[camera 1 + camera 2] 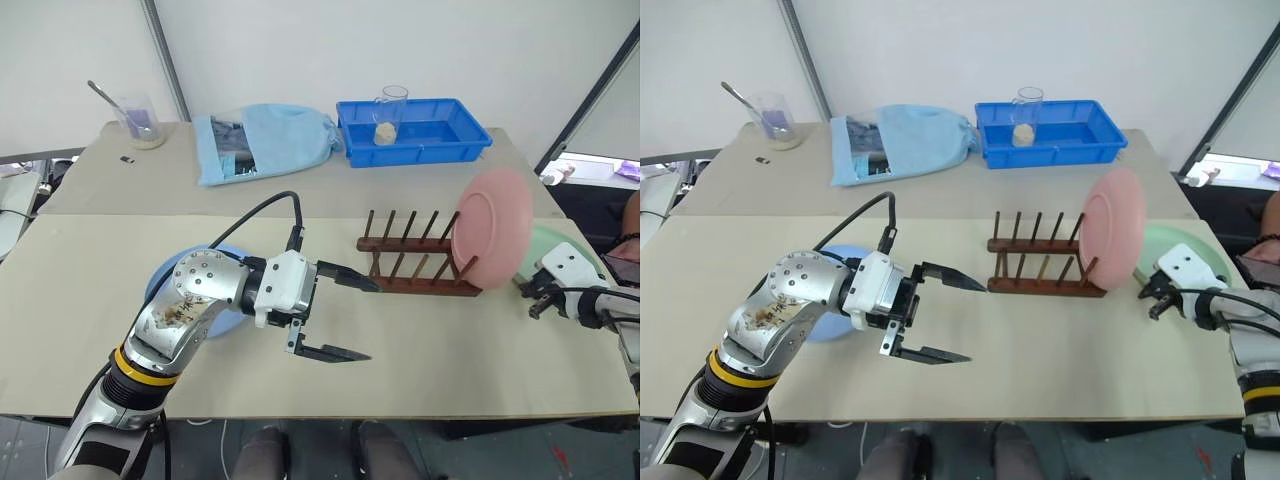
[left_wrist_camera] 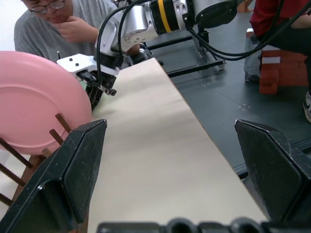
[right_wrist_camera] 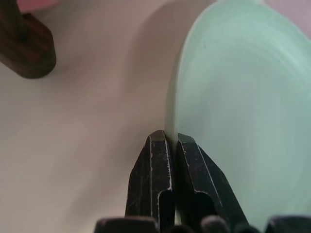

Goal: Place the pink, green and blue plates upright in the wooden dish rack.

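Pink plate (image 1: 492, 228) stands upright at the right end of the wooden dish rack (image 1: 415, 257); blue plate (image 1: 226, 290) lies under the spread left hand (image 1: 347, 317). Right wrist view: right hand (image 3: 171, 141) pinches the green plate (image 3: 243, 107) rim on the table (image 3: 87, 121).

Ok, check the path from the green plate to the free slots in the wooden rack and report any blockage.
The pink plate stands upright in the end of the wooden rack nearest the green plate, squarely between it and the free slots beyond. The right gripper, shut on the green plate's rim, would probably have to carry it over or around.
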